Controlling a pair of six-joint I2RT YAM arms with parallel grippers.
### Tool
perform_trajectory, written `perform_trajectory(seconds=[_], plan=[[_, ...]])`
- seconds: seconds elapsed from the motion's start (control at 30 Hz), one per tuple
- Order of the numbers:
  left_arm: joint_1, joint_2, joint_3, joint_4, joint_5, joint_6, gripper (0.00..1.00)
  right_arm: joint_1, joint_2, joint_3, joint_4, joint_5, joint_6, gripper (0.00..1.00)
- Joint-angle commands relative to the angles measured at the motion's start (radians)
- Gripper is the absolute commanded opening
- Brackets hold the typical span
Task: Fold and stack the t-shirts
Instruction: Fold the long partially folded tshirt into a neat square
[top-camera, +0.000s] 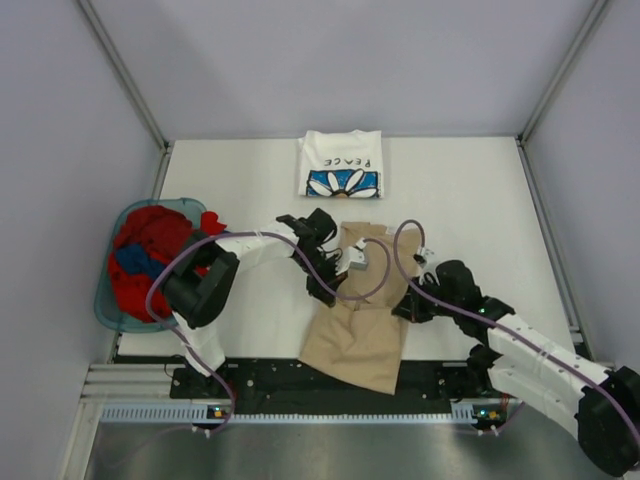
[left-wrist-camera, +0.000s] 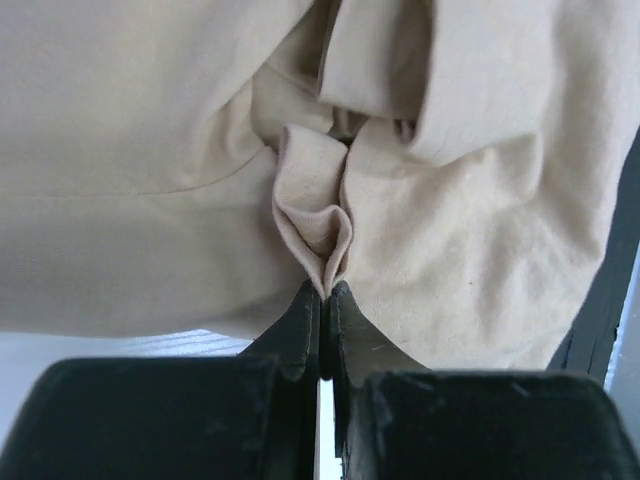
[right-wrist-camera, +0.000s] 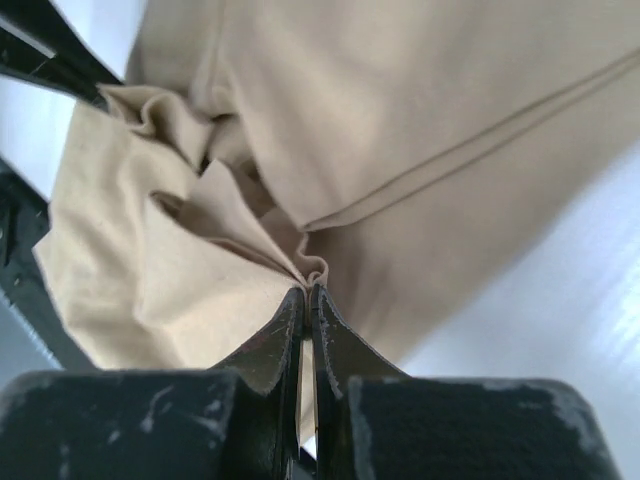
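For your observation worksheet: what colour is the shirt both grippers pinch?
Plain tan shirt; left wrist view shows it best.

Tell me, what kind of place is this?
Probably a robot test booth, not a home: plain grey walls around a white table, two arms pinching a tan t-shirt, a basket of shirts.

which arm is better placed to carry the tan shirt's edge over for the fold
Neither clearly: left gripper and right gripper each pinch the tan shirt. They would likely move together.
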Motion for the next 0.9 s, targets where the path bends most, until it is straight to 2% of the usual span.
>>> perform_trajectory(seconds=[0.0,0.3,0.43,0.6,0.73,0.87], plan=[[0.005,0.032,0.009,0.037,-0.045,-0.049,0.03,-0.057,0.006,-0.01,0.072,0.113,-0.015,0.0],[0.005,0.015,-0.02,0.109,-0.169,-0.13,0.0,-0.08,0.079,0.02,0.018,0.148,-0.002,0.0],[0.01,-0.08,-0.071,0.197,-0.203,-0.173,0.01,-0.082,0.107,0.044,-0.02,0.184,0.005,0.02],[0.016,-0.199,-0.148,0.301,-0.155,-0.187,0.05,-0.082,0.11,0.045,0.004,0.146,-0.024,0.02],[0.016,-0.183,-0.159,0.304,-0.178,-0.185,0.01,-0.082,0.106,0.045,0.007,0.15,-0.032,0.01],[0.016,-0.134,-0.125,0.306,-0.204,-0.207,0.0,-0.082,0.104,0.05,0.007,0.162,-0.043,0.02]])
